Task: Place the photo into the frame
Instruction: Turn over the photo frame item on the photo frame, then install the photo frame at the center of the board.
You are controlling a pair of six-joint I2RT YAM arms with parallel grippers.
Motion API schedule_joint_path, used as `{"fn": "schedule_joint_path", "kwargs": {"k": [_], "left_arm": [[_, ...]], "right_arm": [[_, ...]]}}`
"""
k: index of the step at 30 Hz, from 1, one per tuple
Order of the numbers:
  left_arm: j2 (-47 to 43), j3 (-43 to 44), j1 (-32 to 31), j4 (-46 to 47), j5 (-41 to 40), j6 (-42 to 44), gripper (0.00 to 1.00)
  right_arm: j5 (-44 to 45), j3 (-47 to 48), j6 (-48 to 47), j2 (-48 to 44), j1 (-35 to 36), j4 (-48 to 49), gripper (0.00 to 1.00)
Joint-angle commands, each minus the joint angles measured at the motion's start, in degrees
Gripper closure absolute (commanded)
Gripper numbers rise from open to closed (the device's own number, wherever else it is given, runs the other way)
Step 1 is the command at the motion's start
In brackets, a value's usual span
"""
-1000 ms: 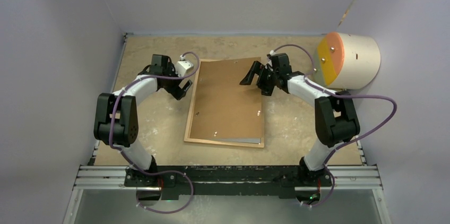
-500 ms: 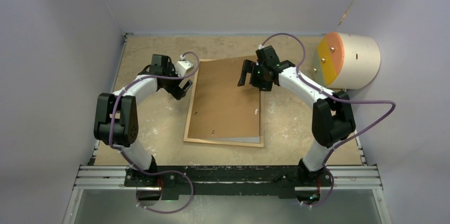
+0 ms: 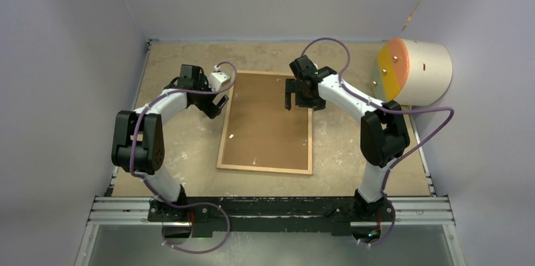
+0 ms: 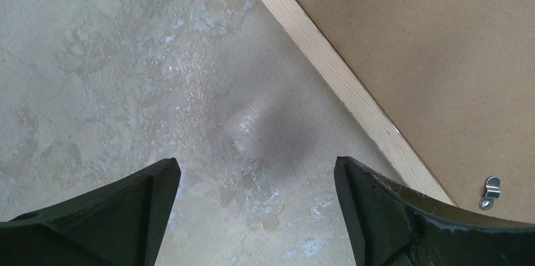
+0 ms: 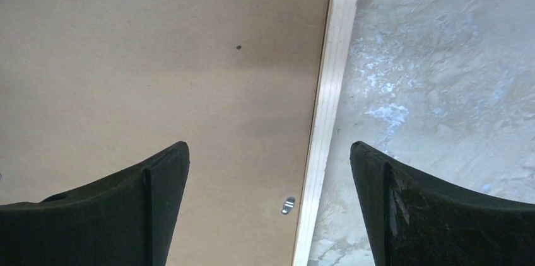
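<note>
The frame (image 3: 265, 169) lies flat mid-table, its light wooden strips enclosing a plain brown backing board (image 3: 265, 127). The photo is hidden from every view. My right gripper (image 3: 299, 103) hovers open over the frame's far right part. In the right wrist view it (image 5: 270, 149) straddles the wooden strip (image 5: 328, 102), with board (image 5: 158, 58) to the left and a small metal clip (image 5: 288, 205) nearby. My left gripper (image 3: 217, 107) is open just outside the frame's left edge. In the left wrist view it (image 4: 255, 165) is above bare table beside the strip (image 4: 340, 83).
A white cylinder with an orange face (image 3: 413, 72) sits at the back right corner. Grey walls close in the table on three sides. A metal rail (image 3: 271, 209) runs along the near edge by the arm bases.
The backing board was skewed across the frame and now lies square inside it. My right gripper has shifted a little and turned above the frame. The left arm has stayed put.
</note>
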Motion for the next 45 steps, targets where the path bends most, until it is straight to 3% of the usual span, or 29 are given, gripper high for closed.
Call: {"fn": "schedule_joint_path", "kwargs": {"k": [1, 6, 11, 12, 14, 17, 21, 24, 30, 35, 45], "left_arm": [[-1.52, 1.73, 0.57, -0.61, 0.05, 0.42, 0.01], [-2.04, 2.16, 0.89, -2.04, 1.57, -0.19, 0.00], [-2.08, 3.15, 1.10, -4.94, 6.35, -2.84, 0.00], [-1.96, 3.12, 1.10, -5.49, 7.86, -3.62, 0.01], [-1.70, 2.79, 1.10, -6.17, 10.87, -5.31, 0.03], [-0.85, 2.29, 1.10, -6.64, 14.37, -7.81, 0.07], [1.22, 1.76, 1.10, -7.06, 17.82, -8.75, 0.21], [2.82, 1.97, 1.10, -7.74, 18.58, -8.30, 0.30], [4.25, 1.24, 1.10, -6.96, 19.21, -7.71, 0.39], [4.84, 0.84, 1.57, -6.29, 19.21, -7.92, 0.45], [4.21, -0.66, 2.15, -5.29, 19.69, -7.37, 0.58]], "right_arm": [[4.21, 4.70, -1.95, -3.17, 0.43, -3.85, 0.01], [-7.06, -0.07, -1.94, -9.25, 0.11, 6.79, 0.01], [-16.43, -3.22, 2.90, -9.65, -0.84, 12.20, 0.01], [-20.14, -5.35, 2.96, -10.18, -0.96, 15.56, 0.02], [-22.94, -10.86, 6.22, -12.28, 0.33, 25.39, 0.13], [-21.40, -16.22, 10.18, -14.58, 4.85, 32.07, 0.22], [-18.47, -19.25, 13.04, -12.71, 11.85, 37.29, 0.33], [-17.77, -21.30, 15.10, -11.08, 15.94, 43.61, 0.35], [-20.30, -21.88, 16.60, -6.49, 19.63, 53.42, 0.41], [-23.67, -19.63, 17.59, 0.02, 20.52, 56.29, 0.57], [-23.77, -16.32, 17.47, 6.59, 21.84, 57.23, 0.59]]}}
